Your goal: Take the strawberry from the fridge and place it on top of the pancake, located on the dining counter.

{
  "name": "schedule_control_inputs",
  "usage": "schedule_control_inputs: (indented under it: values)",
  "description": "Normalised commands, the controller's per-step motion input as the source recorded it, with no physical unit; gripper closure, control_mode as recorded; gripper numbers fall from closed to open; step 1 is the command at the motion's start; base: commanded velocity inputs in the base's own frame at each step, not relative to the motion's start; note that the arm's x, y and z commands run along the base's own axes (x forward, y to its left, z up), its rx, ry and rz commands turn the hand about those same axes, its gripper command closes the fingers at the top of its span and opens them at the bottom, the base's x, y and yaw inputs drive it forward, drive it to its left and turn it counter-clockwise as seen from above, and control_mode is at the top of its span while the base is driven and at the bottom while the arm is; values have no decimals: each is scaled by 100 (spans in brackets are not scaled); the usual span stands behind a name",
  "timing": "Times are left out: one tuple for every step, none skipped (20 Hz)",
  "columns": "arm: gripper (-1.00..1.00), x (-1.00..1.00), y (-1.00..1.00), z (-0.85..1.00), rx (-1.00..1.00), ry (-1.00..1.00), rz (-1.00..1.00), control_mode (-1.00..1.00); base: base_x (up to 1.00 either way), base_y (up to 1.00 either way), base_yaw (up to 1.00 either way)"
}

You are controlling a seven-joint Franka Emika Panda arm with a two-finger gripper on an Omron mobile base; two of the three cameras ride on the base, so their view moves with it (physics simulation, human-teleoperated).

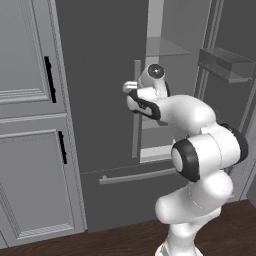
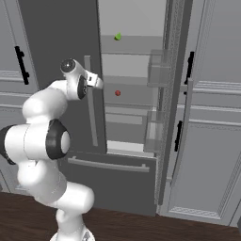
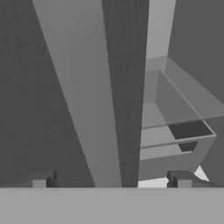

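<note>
Two dark fingertips (image 3: 42, 179) are standing wide apart at the bottom of the hand view, so the gripper (image 3: 111, 180) is fully open and is holding nothing. Between them the long grey handle (image 3: 83, 105) of the closed left door is rising; the jaws seem spread this wide because they are close to that handle. In the base views the gripper (image 2: 96, 81) is sitting just beside the handle, at mid height of the fridge (image 1: 100, 100). Beyond it, the right door (image 2: 172, 94) is hanging open, with its bins on the inner side, so the pale shelves are showing. Further in, the strawberry (image 2: 117, 93) is lying on a middle shelf, well apart from the gripper. Above it, a small green item (image 2: 117, 36) is resting on a higher shelf.
</note>
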Motion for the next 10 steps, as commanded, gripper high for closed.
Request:
schedule_control_inputs:
  values:
    - [-100,46,0,0,-4,0,0,-100,0,0,0]
    - [-100,41,0,0,-3,0,0,-100,0,0,0]
    - [-100,34,0,0,-4,0,0,-100,0,0,0]
    - [-100,27,0,0,-4,-2,0,-100,0,0,0]
    - [-100,27,0,0,-3,-5,0,-100,0,0,0]
    - [-100,31,0,-7,-3,-9,0,-100,0,0,0]
    - [-100,36,0,-11,-3,-12,0,-100,0,0,0]
    - [-100,44,0,-14,-1,-14,0,-100,0,0,0]
    - [-100,45,0,-16,-1,-14,0,-100,0,0,0]
    - [-100,49,0,-19,0,-15,0,-100,0,0,0]
